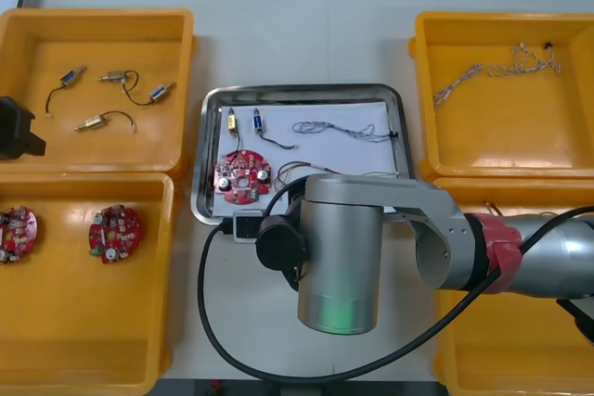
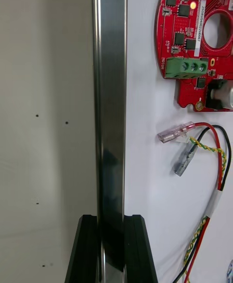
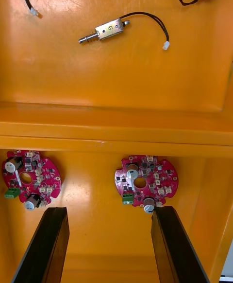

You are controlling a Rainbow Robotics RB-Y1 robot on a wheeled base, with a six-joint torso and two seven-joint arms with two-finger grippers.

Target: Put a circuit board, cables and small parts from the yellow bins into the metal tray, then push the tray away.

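The metal tray (image 1: 209, 104), white inside, lies at the table's middle. It holds a round red circuit board (image 1: 242, 178), two small metal parts (image 1: 243, 121), a blue and white cable (image 1: 343, 129) and a red and yellow cable (image 2: 213, 166). My right arm (image 1: 371, 229) reaches over the tray's near edge. In its wrist view the right gripper (image 2: 112, 249) is shut on the tray's rim (image 2: 110, 93), close to the circuit board (image 2: 187, 44). My left gripper (image 3: 109, 210) hangs open over two boards (image 3: 145, 182) in the near left bin.
Left far bin (image 1: 97, 20) holds several small metal parts (image 1: 102, 121); left near bin (image 1: 172, 229) holds two boards. Right far bin (image 1: 422, 90) holds blue and white cables (image 1: 501, 70). My right arm crosses the right near bin (image 1: 455, 368). The left gripper (image 1: 17, 127) sits at the left edge.
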